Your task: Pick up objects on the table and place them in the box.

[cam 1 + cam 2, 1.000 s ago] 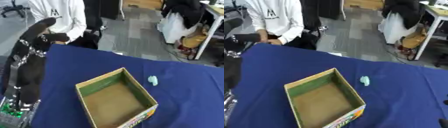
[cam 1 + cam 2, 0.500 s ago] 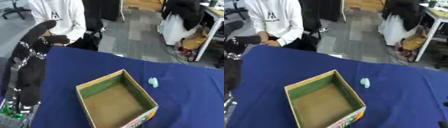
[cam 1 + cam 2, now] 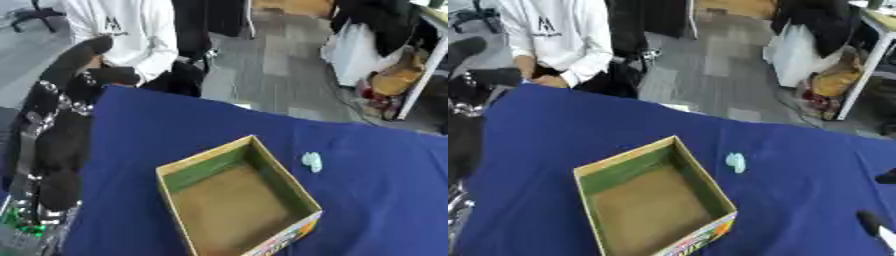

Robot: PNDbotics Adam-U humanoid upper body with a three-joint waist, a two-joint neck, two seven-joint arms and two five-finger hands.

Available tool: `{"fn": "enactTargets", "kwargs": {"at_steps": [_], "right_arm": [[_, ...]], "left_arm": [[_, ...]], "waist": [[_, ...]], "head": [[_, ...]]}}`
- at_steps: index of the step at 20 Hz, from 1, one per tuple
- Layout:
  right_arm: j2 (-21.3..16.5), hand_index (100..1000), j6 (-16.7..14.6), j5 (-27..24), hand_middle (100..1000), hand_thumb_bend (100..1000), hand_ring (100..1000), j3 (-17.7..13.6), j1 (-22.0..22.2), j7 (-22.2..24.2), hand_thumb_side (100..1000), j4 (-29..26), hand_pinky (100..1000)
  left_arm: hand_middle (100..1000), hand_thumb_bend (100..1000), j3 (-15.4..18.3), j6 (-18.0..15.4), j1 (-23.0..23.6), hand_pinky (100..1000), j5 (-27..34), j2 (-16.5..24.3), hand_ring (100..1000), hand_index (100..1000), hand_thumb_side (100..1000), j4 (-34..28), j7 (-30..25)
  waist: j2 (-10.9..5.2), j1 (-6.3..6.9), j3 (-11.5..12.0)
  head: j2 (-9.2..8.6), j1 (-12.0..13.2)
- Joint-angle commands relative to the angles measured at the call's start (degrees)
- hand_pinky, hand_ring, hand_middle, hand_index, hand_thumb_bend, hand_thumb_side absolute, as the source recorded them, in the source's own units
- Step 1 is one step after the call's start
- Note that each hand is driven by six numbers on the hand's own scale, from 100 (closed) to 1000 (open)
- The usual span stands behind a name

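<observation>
An open cardboard box (image 3: 234, 199) with green inner walls and a bare brown floor stands in the middle of the blue-covered table. A small pale green object (image 3: 311, 161) lies on the cloth just right of the box's far corner, apart from it. My left arm rises along the left side. Its hand (image 3: 91, 49) is held high over the table's far left corner, open and holding nothing, well away from box and object. Only dark tips of my right hand (image 3: 873, 221) show at the right edge, low and to the right of the box.
The blue cloth (image 3: 389, 200) covers the whole table, with bare stretches right of the box and behind it. The far edge (image 3: 262, 112) runs slantwise from upper left to right, and floor lies beyond it. Green-lit parts of my left arm (image 3: 19, 227) fill the lower left corner.
The picture has shifted a little, so the camera moved. Box, pale green object and left arm keep their places.
</observation>
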Motion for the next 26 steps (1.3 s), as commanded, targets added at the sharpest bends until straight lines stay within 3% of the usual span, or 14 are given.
{"fn": "enactTargets", "kwargs": {"at_steps": [1,8,15,22,26], "right_arm": [[-0.92,709,1.12,-0.66,617,491,542,0.30,-3.05,-1.37,1000,2.33,371],[-0.13,719,1.44,0.71,610,494,530,2.16,-9.59,-4.61,1000,9.14,356],[0.11,749,1.31,1.97,674,492,537,3.69,-13.74,-5.12,1000,13.63,366],[-0.25,774,3.74,3.57,625,498,538,4.29,-17.02,-4.95,1000,19.66,374],[-1.18,714,5.74,2.86,570,510,506,3.98,-18.91,-5.50,1000,23.89,340]], "left_arm": [[910,1000,0.26,-0.29,-1.33,832,0.31,-0.39,691,944,720,-0.80,-0.17],[912,1000,0.58,-1.13,-2.25,833,0.18,-1.58,688,946,723,-0.80,-0.02],[913,1000,0.67,-1.72,-3.29,834,0.26,-2.46,686,948,724,-0.80,0.03],[915,1000,0.51,-1.92,-4.28,835,0.51,-2.97,685,949,724,-0.80,-0.16],[915,1000,0.27,-2.11,-5.35,835,0.86,-3.42,687,948,721,-0.80,-0.41]], "waist": [[0.22,0.45,0.26],[3.17,1.11,0.86],[5.31,1.41,1.60],[6.44,1.47,2.33],[7.19,1.57,3.23]], "head": [[-1.39,-1.21],[-4.54,-2.71],[-7.97,-4.52],[-8.78,-6.99],[-8.94,-8.16]]}}
